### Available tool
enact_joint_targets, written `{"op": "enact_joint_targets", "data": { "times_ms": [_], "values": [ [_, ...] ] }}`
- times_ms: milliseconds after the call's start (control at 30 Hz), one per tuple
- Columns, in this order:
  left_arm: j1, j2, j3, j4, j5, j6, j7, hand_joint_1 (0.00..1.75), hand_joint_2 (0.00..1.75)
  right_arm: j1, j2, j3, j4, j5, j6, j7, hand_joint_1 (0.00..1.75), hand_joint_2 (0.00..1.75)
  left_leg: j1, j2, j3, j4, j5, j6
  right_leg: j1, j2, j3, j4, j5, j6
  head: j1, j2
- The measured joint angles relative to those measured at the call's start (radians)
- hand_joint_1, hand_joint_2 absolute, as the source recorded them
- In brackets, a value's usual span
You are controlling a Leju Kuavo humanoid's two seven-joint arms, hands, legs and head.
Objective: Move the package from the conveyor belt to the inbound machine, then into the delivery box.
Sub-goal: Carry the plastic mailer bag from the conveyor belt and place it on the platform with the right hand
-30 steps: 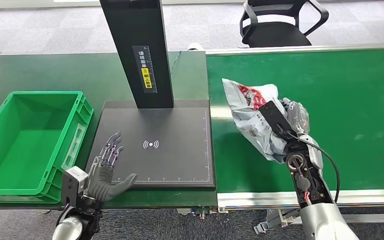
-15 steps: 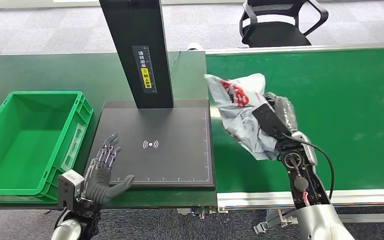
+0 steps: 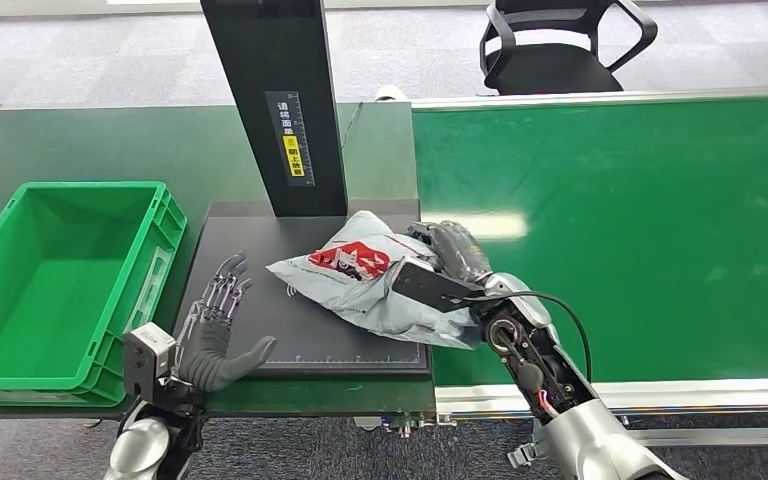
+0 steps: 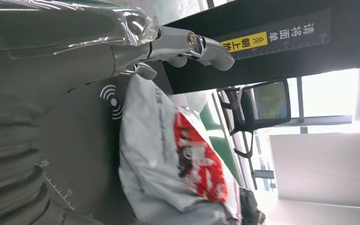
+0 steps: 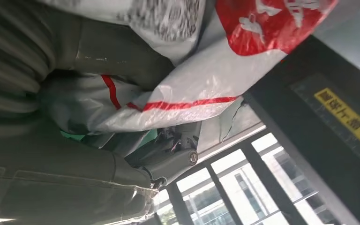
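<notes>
The conveyor belt [image 3: 610,200] runs wide and green on my right, and the dark bench [image 3: 110,150] on my left carries the inbound machine [image 3: 310,300], a black flat plate with a tall black post at its far edge, and beside that the green delivery box [image 3: 60,270]. The package [image 3: 360,275] lies over the right part of the plate, its near right end reaching past the plate's edge toward the belt, and I cannot tell whether it rests fully on the plate or hangs partly in my grasp. My right hand [image 3: 450,255] grips it at that right end, fingers wrapped into the plastic. My left hand [image 3: 215,330] is open, fingers spread, low over the plate's near left corner and holding nothing. What I judge the coming move turns on: the package's long axis runs left to right across the plate, its free end pointing at my left hand, which sits between it and the box. The package itself is a soft grey-white plastic mailer, crumpled and slack, with a red printed patch on top and a thin red stripe [image 5: 187,104] on its underside.
</notes>
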Motion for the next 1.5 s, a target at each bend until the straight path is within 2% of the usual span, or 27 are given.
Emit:
{"op": "enact_joint_targets", "data": {
  "times_ms": [200,400,600,633,733,767,967,1100,1300,1500],
  "values": [
    [-0.027,0.005,-0.012,0.032,0.010,-0.001,-0.003,0.00,1.75,-0.056,0.035,0.075,0.098,0.015,0.021,-0.002,1.75,1.75,0.001,0.000,0.000,0.000,0.000,0.000,0.001,0.000,0.000,0.000,0.000,0.000,0.000,0.000],
    [-0.040,0.009,-0.014,0.047,0.014,-0.001,-0.001,0.00,1.75,-0.116,0.059,0.140,0.206,0.043,0.031,0.067,1.75,1.75,0.000,0.000,0.000,0.000,0.000,0.000,0.001,0.000,0.000,0.000,0.000,0.000,0.000,0.000],
    [-0.046,0.015,-0.018,0.052,0.020,-0.002,0.000,0.00,1.75,-0.140,0.069,0.174,0.264,0.052,0.032,0.082,1.75,1.75,0.001,0.000,0.000,0.000,0.000,0.000,0.001,0.000,0.000,0.000,0.000,0.000,0.000,0.000],
    [-0.048,0.016,-0.020,0.055,0.021,-0.002,0.000,0.00,1.75,-0.142,0.071,0.179,0.273,0.052,0.035,0.082,1.68,1.75,0.001,0.000,0.001,0.000,0.000,0.000,0.001,0.000,0.000,0.000,0.000,0.000,0.000,0.000],
    [-0.061,0.017,-0.030,0.066,0.022,-0.002,0.001,0.00,1.75,-0.143,0.078,0.197,0.300,0.047,0.043,0.069,0.37,1.75,0.001,0.000,0.001,0.000,0.000,0.000,0.001,0.000,0.000,0.000,0.000,0.000,0.000,0.000],
    [-0.066,0.018,-0.033,0.069,0.022,-0.002,0.001,0.00,1.75,-0.143,0.081,0.203,0.307,0.044,0.039,0.064,0.00,1.75,0.001,0.000,0.001,0.000,0.000,0.000,0.001,0.000,0.000,0.000,0.000,0.000,0.000,0.000],
    [-0.076,0.021,-0.038,0.075,0.033,-0.001,0.004,0.00,1.75,-0.143,0.084,0.211,0.318,-0.006,-0.032,0.028,0.00,1.75,0.001,0.000,0.001,0.000,0.000,0.000,0.001,0.000,0.000,0.000,0.000,0.000,0.000,0.000],
    [-0.076,0.024,-0.040,0.080,0.038,-0.002,-0.001,0.00,1.75,-0.138,0.071,0.197,0.288,-0.057,-0.106,-0.046,0.00,1.75,0.000,0.000,0.001,0.000,0.000,0.000,0.001,0.000,0.000,0.000,0.000,0.000,0.000,0.000],
    [-0.079,0.032,-0.050,0.106,0.045,-0.009,-0.030,0.00,1.75,-0.090,0.049,0.136,0.188,-0.156,-0.241,-0.199,0.00,1.75,0.000,0.000,0.001,0.000,0.000,0.000,0.001,0.000,0.000,0.000,0.000,0.000,0.000,0.000],
    [-0.088,0.036,-0.065,0.126,0.054,-0.009,-0.038,0.00,1.75,-0.035,0.020,0.081,0.058,-0.215,-0.322,-0.251,0.00,1.75,0.000,0.000,0.001,0.000,0.000,0.000,0.000,0.000,0.000,0.000,0.000,0.000,0.000,0.000]
  ]
}}
